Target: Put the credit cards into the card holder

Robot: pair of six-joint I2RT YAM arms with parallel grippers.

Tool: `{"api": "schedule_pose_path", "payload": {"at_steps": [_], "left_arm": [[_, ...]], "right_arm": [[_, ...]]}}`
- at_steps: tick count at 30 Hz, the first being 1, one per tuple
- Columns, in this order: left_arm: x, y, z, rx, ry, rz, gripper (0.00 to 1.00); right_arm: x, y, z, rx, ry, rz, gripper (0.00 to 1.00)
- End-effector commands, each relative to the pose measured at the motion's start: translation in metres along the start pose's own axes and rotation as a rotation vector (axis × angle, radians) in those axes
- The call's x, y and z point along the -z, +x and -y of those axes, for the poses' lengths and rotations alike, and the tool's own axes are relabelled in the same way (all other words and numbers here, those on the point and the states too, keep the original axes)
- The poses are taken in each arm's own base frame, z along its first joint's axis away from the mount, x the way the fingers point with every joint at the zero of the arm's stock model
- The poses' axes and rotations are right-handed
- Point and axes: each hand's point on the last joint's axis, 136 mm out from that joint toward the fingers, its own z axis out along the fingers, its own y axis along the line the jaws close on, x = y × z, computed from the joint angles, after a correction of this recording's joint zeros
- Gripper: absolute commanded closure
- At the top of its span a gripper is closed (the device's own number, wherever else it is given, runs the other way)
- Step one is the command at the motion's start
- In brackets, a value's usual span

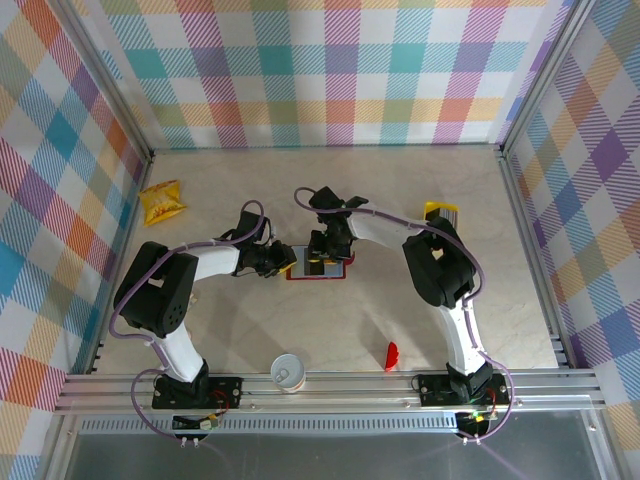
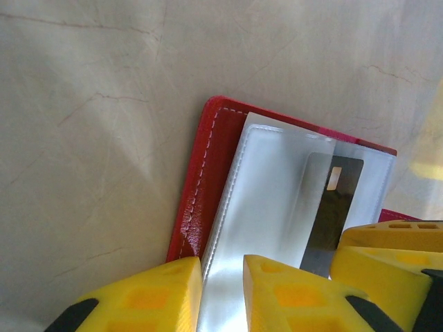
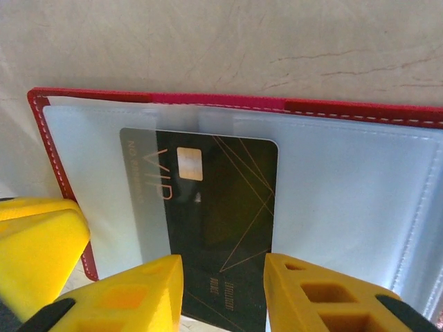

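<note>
Holder [image 2: 201, 173] open, mid-table [image 1: 400, 200]. Left gripper [image 2: 221, 277] part-open, tips on its left sleeve [image 2: 263, 200]. Right gripper [image 3: 223, 277] part-open over black card [image 3: 228, 221], which is half under the sleeve.

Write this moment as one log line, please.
card holder: lying open | black card: partly inside clear sleeve | right jaws: apart, over the card | left jaws: over sleeve edge, grip unclear
</note>
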Motion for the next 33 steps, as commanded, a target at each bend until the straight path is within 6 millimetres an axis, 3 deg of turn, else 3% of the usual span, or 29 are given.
{"api": "schedule_pose_path", "payload": {"at_steps": [1, 33], "left_arm": [[-0.006, 0.015, -0.020, 0.026, -0.051, -0.042, 0.76], [-0.005, 0.015, -0.019, 0.025, -0.035, -0.043, 0.76]], "right_arm": [[-0.003, 0.001, -0.005, 0.010, -0.014, -0.023, 0.65], [-0.020, -0.002, -0.033, -0.038, -0.157, -0.059, 0.68]]}}
